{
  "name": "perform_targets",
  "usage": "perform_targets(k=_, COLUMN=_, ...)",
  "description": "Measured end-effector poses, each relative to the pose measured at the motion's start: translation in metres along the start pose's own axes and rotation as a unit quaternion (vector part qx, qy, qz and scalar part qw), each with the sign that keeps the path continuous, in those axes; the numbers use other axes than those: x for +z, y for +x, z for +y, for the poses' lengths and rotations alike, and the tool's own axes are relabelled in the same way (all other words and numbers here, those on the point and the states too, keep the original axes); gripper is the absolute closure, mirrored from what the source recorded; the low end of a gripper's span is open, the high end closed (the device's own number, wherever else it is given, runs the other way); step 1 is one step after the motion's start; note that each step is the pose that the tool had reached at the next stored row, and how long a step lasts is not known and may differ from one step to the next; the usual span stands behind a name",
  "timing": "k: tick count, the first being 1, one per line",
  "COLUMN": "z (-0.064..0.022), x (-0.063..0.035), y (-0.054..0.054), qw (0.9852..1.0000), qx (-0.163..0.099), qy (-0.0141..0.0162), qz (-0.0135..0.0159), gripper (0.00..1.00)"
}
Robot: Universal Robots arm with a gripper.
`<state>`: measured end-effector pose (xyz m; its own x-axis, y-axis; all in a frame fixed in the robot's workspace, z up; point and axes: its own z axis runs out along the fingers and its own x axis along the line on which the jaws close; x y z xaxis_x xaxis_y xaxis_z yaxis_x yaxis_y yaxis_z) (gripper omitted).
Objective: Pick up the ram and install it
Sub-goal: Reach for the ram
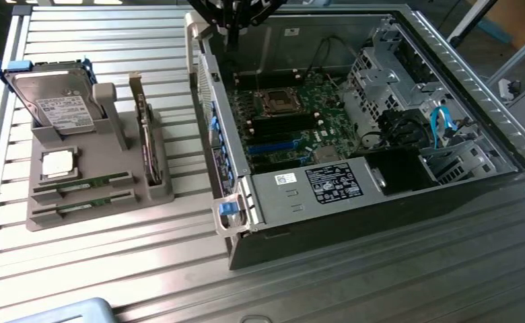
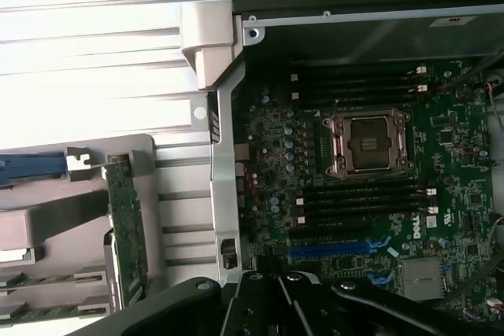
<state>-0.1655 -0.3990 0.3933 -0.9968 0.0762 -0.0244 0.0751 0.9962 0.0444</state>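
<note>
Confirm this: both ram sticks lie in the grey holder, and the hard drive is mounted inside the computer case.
The hard drive stands in the grey holder too, outside the computer case, as the exterior view shows. Both ram sticks do lie in the holder.

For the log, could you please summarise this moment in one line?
gripper shut | over computer case | both ram sticks in holder

Exterior view: mounted high and off the table [image 1: 110,256], angled down. It takes in the whole layout, with the parts holder [image 1: 146,195] on the exterior view's left and the open computer case [image 1: 272,249] on its right. Wrist view: much closer, facing about straight down past the gripper [image 2: 272,293], over the case wall nearest the holder. Both views share the motherboard [image 1: 307,128], CPU socket [image 2: 368,141], that wall, and probably the holder's expansion card [image 2: 126,226], which is dim there.
</note>
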Motion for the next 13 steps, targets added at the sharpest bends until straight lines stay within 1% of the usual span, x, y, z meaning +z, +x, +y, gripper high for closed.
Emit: perform_targets(k=13, z=-0.0012, x=-0.0004, y=0.016, qw=1.0000, qx=0.000, qy=0.0000, qz=0.0000, gripper=0.90)
